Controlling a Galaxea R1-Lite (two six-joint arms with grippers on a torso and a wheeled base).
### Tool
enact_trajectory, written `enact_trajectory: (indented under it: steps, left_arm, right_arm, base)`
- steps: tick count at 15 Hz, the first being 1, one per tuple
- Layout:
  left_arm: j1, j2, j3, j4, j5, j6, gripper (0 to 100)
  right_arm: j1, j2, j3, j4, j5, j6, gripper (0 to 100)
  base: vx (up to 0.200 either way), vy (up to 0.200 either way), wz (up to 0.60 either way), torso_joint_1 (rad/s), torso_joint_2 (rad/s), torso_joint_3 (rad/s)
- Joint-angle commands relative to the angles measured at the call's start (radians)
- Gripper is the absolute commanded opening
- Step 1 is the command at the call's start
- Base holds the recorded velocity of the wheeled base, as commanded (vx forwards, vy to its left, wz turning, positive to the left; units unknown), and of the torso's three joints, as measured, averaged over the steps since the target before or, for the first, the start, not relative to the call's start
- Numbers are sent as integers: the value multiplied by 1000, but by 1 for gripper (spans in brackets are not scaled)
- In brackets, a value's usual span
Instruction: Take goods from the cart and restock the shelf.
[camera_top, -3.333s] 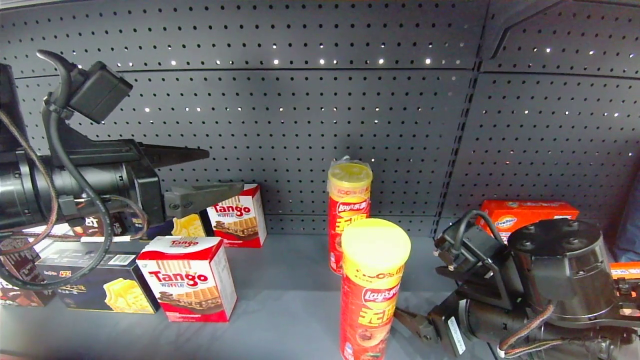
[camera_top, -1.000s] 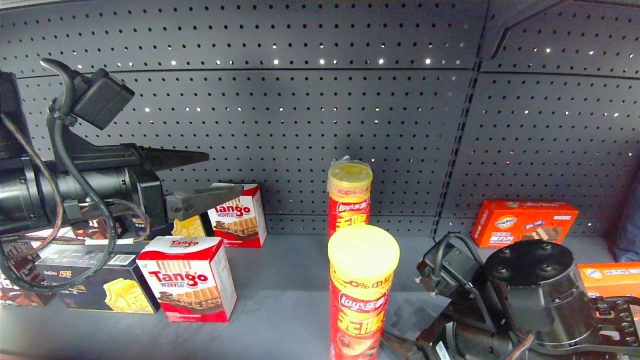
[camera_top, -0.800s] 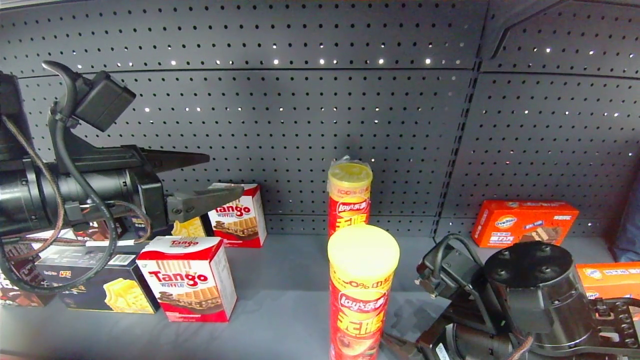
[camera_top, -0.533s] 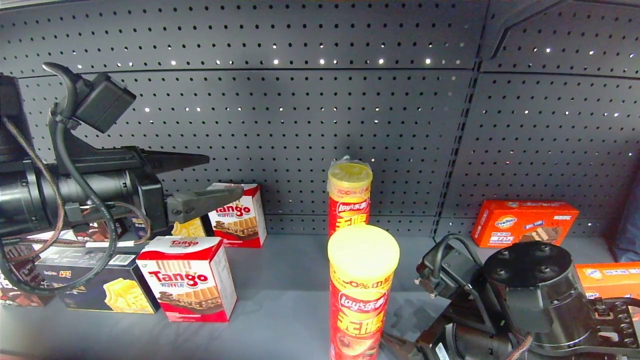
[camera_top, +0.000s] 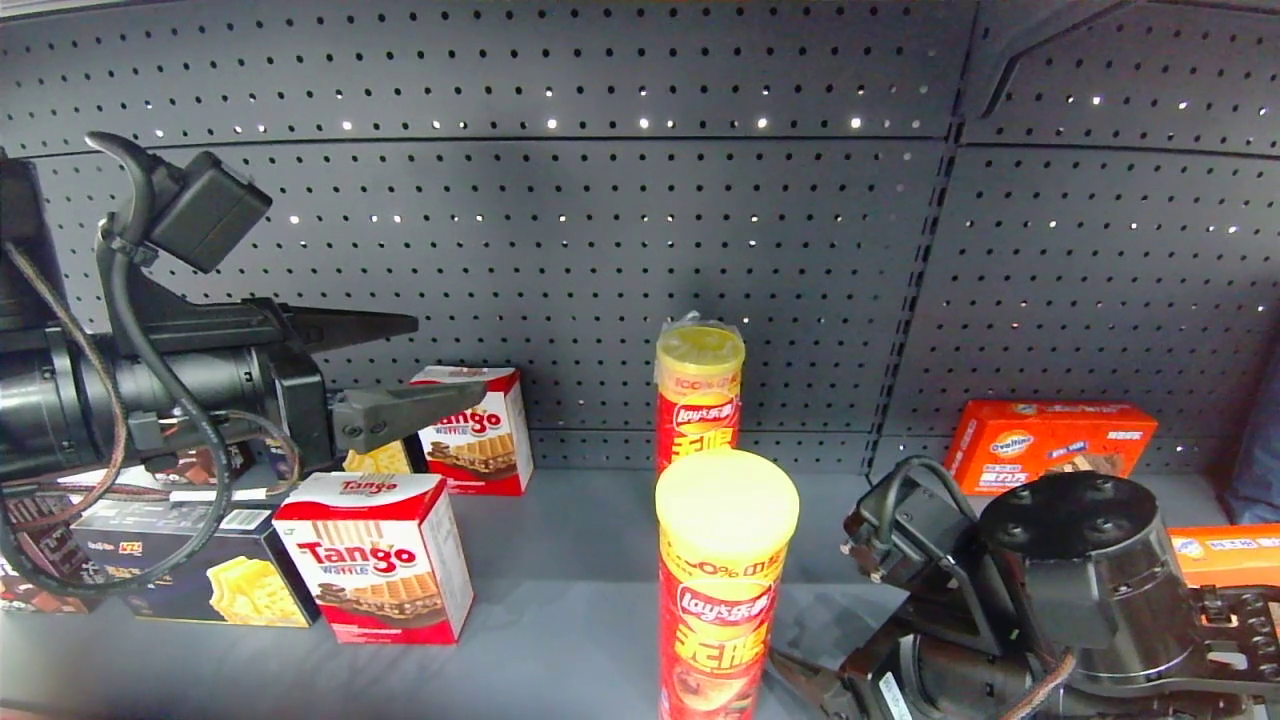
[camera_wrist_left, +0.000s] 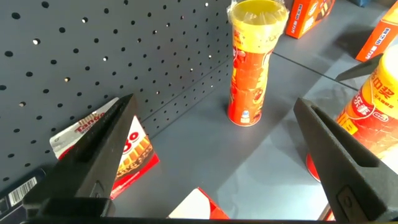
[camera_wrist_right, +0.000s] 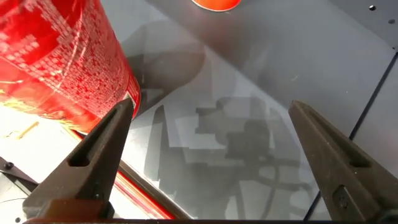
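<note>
Black right gripper (camera_wrist_right: 211, 109): fingers spread wide; nothing between them; low at the front of the grey shelf (camera_top: 560, 610).
Front can (camera_top: 725, 590): red tube, yellow lid; standing on the shelf just beside that gripper, on the robot's left; off one fingertip, not inside the span; touching or apart not to be told.
Long axis: vertical; upright, no lean seen.
Nearer arm: right, by far; left gripper (camera_top: 450, 352) likewise spread and empty, held above the wafer boxes (camera_top: 375, 555) well off to the left.
Rear can (camera_top: 698, 400): same kind; upright a little in front of the perforated back panel (camera_top: 600, 250), straight behind the front one; a gap between the two.
Step, as judged: front can apparently set down and released; probably next a pull-back toward the cart for more goods.
Hinge of that move: can on the left flank of the near finger; straight retreat from the shelf, or slightly rightward, safest; any drift left liable to nudge a tall narrow tube and tip it.
Farther right: orange boxes (camera_top: 1050, 445) beyond the right arm; out of the way.
</note>
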Motion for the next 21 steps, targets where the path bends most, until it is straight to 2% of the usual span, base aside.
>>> enact_trajectory:
  steps: [1, 17, 19, 21]
  left_arm:
    - [0, -2, 3, -1, 0, -1, 100]
    - [0, -2, 4, -1, 0, 1, 100]
    - [-3, -87, 38, -1, 3, 1, 100]
    - [2, -242, 129, 1, 8, -4, 100]
  right_arm:
    - [5, 13, -5, 0, 0, 0, 100]
    - [3, -4, 2, 0, -3, 2, 100]
    - [-64, -97, -37, -51, -13, 2, 100]
    - [-153, -173, -79, -117, -18, -1, 100]
  base:
    - [0, 0, 0, 0, 0, 0]
    - [0, 0, 0, 0, 0, 0]
    - [0, 0, 0, 0, 0, 0]
    - [0, 0, 0, 0, 0, 0]
